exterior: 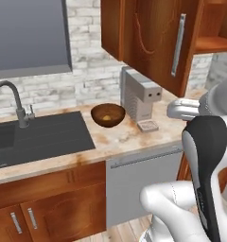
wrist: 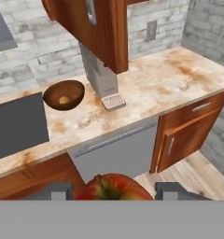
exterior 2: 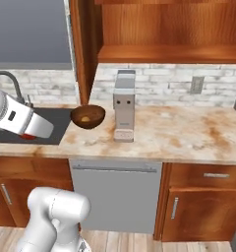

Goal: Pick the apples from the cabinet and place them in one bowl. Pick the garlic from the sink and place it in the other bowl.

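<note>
A red apple (wrist: 113, 187) sits between my gripper's (wrist: 114, 190) two finger tips at the bottom of the hand view; the gripper is shut on it, hanging out in front of the counter. The deep reddish-brown bowl (exterior: 108, 115) (exterior 2: 88, 116) (wrist: 64, 94) stands on the counter between the black sink (exterior: 44, 134) (wrist: 16, 126) and a coffee machine. The bowl is empty. The wooden cabinet (exterior: 148, 38) (exterior 2: 164, 29) (wrist: 102, 28) hangs above with a door swung open. The garlic and the other bowl are out of view.
A grey coffee machine (exterior: 139, 97) (exterior 2: 124, 106) (wrist: 100, 74) stands right of the bowl, under the open cabinet door. A grey gooseneck tap (exterior: 11, 99) rises behind the sink. A dishwasher front (exterior: 144, 184) (exterior 2: 115, 197) lies below the marbled counter (exterior 2: 189, 133).
</note>
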### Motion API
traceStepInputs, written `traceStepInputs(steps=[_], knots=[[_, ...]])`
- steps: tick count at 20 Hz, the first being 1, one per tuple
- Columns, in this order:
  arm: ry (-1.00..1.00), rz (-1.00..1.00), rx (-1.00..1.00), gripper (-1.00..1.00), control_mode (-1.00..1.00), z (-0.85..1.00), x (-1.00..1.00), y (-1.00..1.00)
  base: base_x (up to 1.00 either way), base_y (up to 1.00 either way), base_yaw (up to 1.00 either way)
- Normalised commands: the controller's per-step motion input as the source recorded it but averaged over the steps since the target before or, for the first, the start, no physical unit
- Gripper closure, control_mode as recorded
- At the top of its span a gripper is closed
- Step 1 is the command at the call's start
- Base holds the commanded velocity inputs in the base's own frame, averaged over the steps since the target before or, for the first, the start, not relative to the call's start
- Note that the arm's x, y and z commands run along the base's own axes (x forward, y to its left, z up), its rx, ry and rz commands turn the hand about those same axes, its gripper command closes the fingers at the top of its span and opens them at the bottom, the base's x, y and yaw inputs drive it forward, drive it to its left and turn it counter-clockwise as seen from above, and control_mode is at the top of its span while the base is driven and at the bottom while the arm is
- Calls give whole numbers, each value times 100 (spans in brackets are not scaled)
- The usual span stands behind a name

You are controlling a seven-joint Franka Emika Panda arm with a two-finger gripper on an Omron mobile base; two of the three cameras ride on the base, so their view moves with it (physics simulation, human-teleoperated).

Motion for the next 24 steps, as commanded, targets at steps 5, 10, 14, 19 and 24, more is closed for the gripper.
traceStepInputs(steps=[5,10,14,19,24], knots=[[0,0,0,100,100,0,0,0,27,60,-12],[0,0,0,100,100,0,0,0,52,24,-4],[0,0,0,100,100,0,0,0,44,18,-3],[0,0,0,100,100,0,0,0,31,68,-9],[0,0,0,100,100,0,0,0,13,32,-2]])
